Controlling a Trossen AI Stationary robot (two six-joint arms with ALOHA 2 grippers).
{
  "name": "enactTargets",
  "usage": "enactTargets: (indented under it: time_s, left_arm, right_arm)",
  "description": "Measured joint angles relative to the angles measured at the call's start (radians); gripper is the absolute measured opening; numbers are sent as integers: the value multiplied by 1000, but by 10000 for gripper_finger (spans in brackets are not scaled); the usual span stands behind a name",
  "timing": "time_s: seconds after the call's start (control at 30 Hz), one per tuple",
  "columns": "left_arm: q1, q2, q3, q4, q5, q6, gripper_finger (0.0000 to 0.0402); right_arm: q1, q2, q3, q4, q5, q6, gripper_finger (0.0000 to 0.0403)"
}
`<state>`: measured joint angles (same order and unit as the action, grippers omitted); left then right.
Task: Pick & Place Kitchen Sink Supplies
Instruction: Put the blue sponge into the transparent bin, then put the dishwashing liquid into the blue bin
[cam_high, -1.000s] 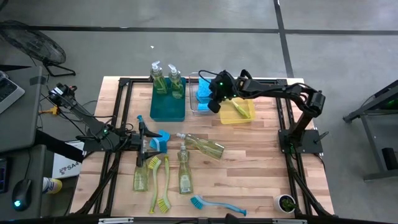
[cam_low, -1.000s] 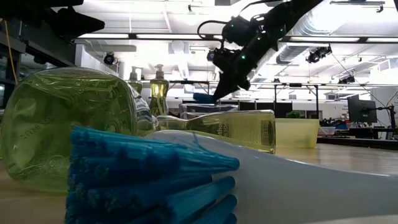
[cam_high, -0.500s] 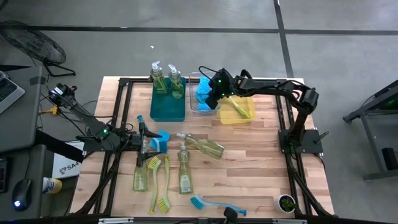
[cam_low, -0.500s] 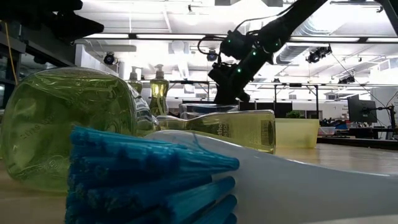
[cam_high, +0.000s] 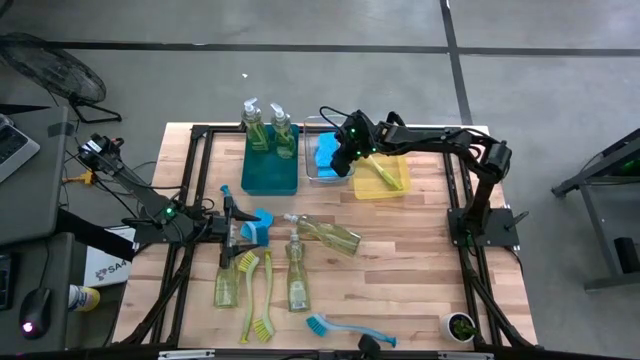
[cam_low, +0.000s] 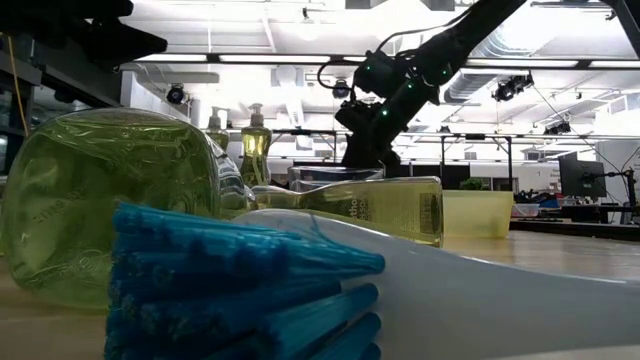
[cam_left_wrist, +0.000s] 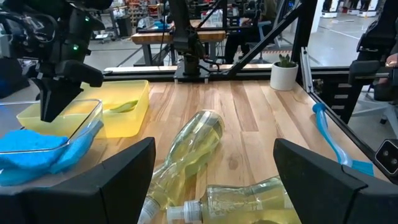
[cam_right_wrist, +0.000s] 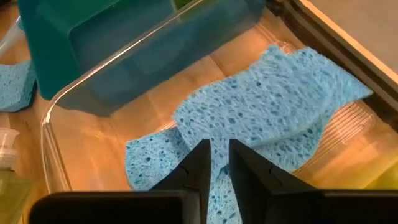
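The right gripper (cam_right_wrist: 214, 163) sits low inside the clear bin (cam_high: 312, 172), fingers parted only narrowly and gripping nothing, tips just over the blue sponges (cam_right_wrist: 267, 118) piled there, between the teal bin (cam_high: 270, 172) and yellow bin (cam_high: 384, 188).

A lab or workshop: exposed ceiling ducts (cam_low: 520, 40), far workbenches (cam_left_wrist: 177, 37) (monitors too), concrete floor (cam_high: 300, 70).
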<state>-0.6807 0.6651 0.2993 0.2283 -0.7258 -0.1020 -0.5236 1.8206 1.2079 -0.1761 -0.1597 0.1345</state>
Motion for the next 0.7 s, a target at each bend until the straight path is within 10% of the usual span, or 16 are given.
enactTargets:
  time_s: [0.7]
  left_arm:
    - [0, 0, 0, -13, 0, -13, 321]
  right_arm:
    - [42, -172, 1, -84, -87, -3, 240]
